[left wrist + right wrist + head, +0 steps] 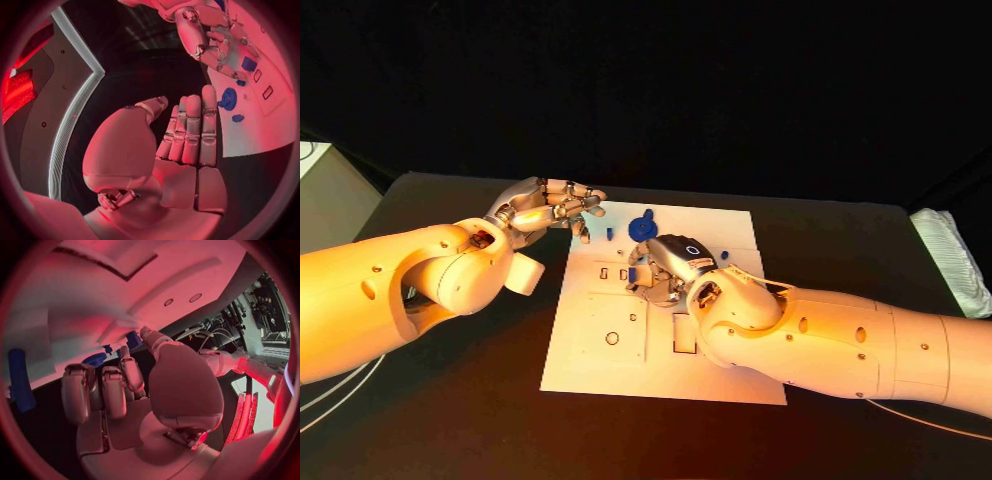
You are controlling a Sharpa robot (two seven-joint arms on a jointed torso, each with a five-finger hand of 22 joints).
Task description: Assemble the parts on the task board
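The white task board (pixel 661 345) lies mid-table. My right hand (pixel 669 266) is bent down over its middle, and thumb and fingertips pinch a small blue part (pixel 636 276) above the board; the same part (pixel 110 348) sits between the thumb and a curled finger. A round blue part (pixel 642 228) stands just beyond that hand, also visible from the left wrist (pixel 228 98). My left hand (pixel 548 205) hovers at the board's far left corner. Its fingers (pixel 194 130) lie straight, side by side, with nothing in them.
A tiny blue part (pixel 237 118) lies near the round one, and a blue square one (pixel 249 63) sits by my right hand (pixel 212 45). A long blue piece (pixel 22 380) rests on the board. A white ribbed object (pixel 952 260) lies at the table's right edge.
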